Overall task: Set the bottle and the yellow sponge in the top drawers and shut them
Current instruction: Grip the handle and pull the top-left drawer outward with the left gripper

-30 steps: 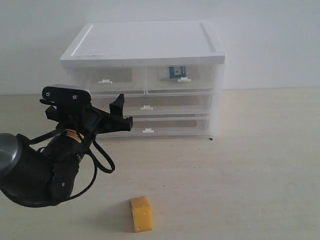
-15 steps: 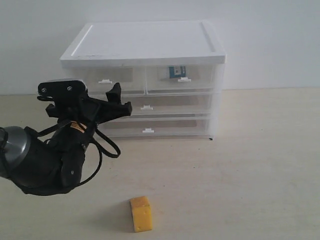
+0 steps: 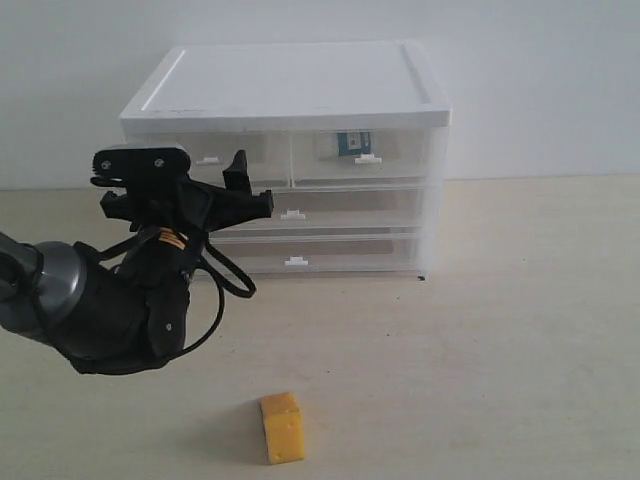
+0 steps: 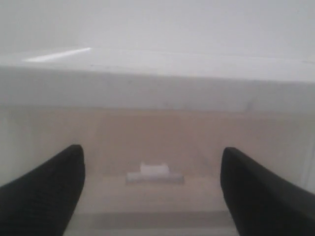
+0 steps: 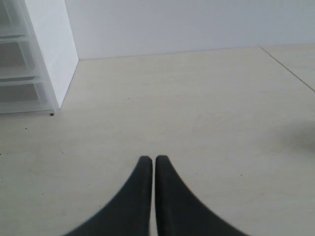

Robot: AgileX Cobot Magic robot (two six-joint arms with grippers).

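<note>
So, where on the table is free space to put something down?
The widest bare patch of table lies right of the yellow sponge, in front of the drawer cabinet and past its right wall. The left side is crowded: the left gripper and its arm stand before the left top drawer.

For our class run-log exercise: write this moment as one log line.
left hand open, facing top-left drawer handle | right hand shut | bottle inside closed top-right drawer | yellow sponge on table
</note>
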